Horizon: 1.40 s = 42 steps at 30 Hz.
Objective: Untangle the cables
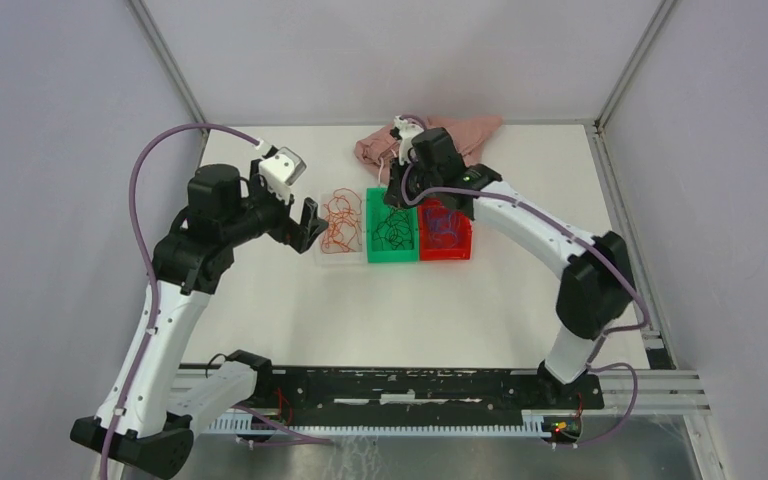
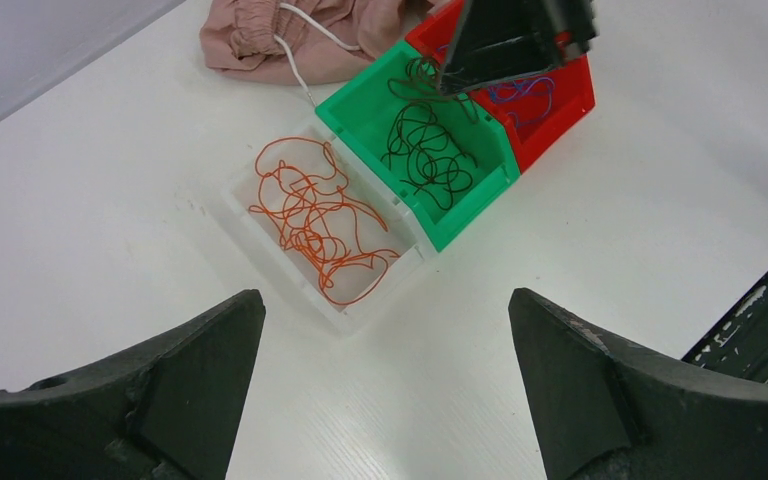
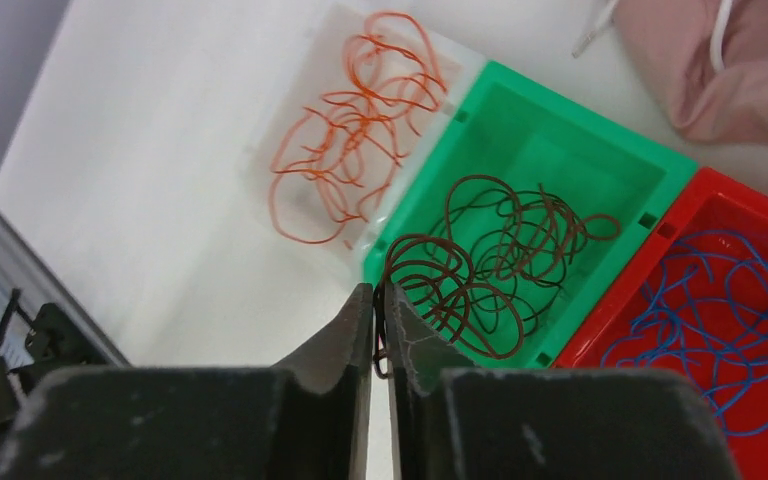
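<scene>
Right wrist view alone shows right gripper (image 3: pixel 380 296) pinching a dark cable (image 3: pixel 460 290) above the green bin (image 3: pixel 560 140); left gripper (image 2: pixel 385 302) open.

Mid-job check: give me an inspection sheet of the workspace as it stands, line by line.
Surface: white table, no spills seen.
Job's things: orange cables in the clear bin; dark brown cables in the green bin; blue cables in the red bin. The bins sit side by side.
Clutter: pink cloth with a white cord, behind the bins.
Grippers: left gripper open and holding nothing, on the clear bin's side; right gripper pinched on a dark brown strand at the green bin's edge.
Cables: purple hoses loop along both arms.
Surroundings: grey walls; black rail at the near edge.
</scene>
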{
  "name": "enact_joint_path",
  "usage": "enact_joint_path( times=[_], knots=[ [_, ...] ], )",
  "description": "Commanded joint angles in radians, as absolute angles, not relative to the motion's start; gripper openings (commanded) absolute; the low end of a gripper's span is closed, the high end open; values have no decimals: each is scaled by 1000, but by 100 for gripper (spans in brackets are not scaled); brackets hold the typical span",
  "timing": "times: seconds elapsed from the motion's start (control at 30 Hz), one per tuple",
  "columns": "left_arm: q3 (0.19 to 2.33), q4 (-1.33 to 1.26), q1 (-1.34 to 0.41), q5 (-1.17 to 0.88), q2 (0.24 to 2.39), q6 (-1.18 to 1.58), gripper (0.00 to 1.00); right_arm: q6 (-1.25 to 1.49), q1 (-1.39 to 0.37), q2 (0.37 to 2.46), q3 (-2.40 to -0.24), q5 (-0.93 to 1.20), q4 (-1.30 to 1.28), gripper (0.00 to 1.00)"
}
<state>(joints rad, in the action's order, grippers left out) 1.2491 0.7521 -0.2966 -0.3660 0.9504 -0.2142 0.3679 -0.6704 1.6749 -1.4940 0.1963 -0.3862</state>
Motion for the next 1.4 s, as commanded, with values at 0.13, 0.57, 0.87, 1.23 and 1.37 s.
enact_joint_path(
  times=[0.13, 0.57, 0.87, 1.23, 1.37],
  knots=[
    [1246, 690, -287, -302, 951, -158, 99, 358, -623, 1891, -1690, 165, -470, 50],
    [1153, 523, -9, -383, 1082, -160, 99, 298, -602, 1546, -1416, -128, -448, 99],
    [800, 87, 77, -381, 1170, -172, 99, 435, -374, 1271, -1049, -435, -418, 99],
    [328, -894, 78, -294, 1327, -8, 99, 395, -255, 1174, -602, -889, 20, 99],
    [287, -964, 76, -276, 1362, -4, 99, 267, -252, 1212, -490, -964, 279, 99]
  ],
)
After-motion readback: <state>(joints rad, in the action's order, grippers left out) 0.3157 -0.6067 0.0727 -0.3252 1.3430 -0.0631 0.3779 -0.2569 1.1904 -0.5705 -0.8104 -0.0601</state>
